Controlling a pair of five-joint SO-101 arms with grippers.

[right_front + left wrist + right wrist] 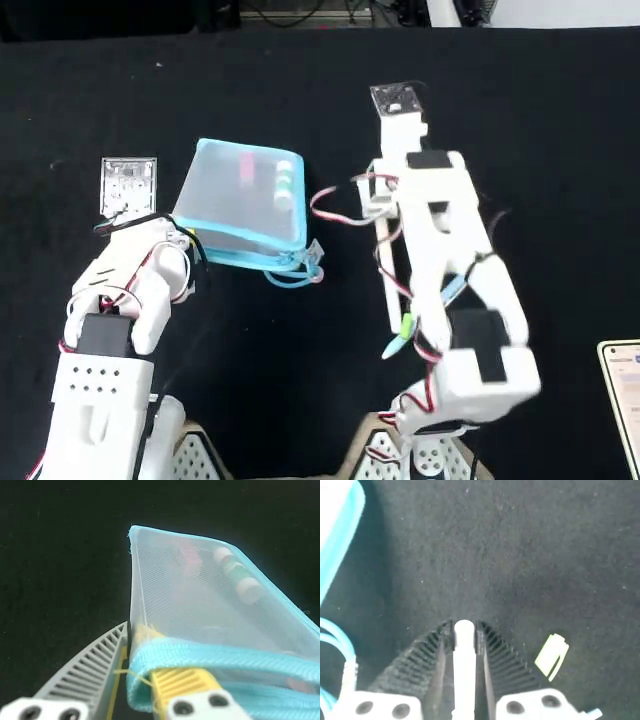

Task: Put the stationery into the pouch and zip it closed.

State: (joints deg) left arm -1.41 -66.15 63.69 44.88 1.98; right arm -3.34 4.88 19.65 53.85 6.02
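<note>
At the far left a small camera board sits on the left arm, above the black worktop [300,400]. Just beside it is the left gripper [137,632], with its fingers closed on the near corner of the pouch [245,205], one finger under the mesh and one on the cyan zip band. The pouch lies flat, left of the middle, and already has a pink piece [190,555] and a white and green tube [237,575] inside. I judge it to be light, soft and floppy. It will fold or slide if I push something in, so the stiff zip band at the corner seems the best place to hold it. The thin pull loop [300,275] at the other end of the band looks right for the zipping. More to the right, the right gripper [464,627] has its fingers closed tightly on a white stick [464,670], whose round end comes out just at the fingertips. The stick looks rigid, smooth and light, so it may slip or turn if the hold is weak. A small green piece [551,656] lies on the worktop near this gripper, and a phone [622,390] sits at the right edge. The left wrist view shows me how the pouch corner is pinched and how the mouth seems parted between two cyan bands, which the high view hides under the arm. The right wrist view shows the hold on the stick, and the high view gives me the layout, with the stick well apart from the pouch mouth.
</note>
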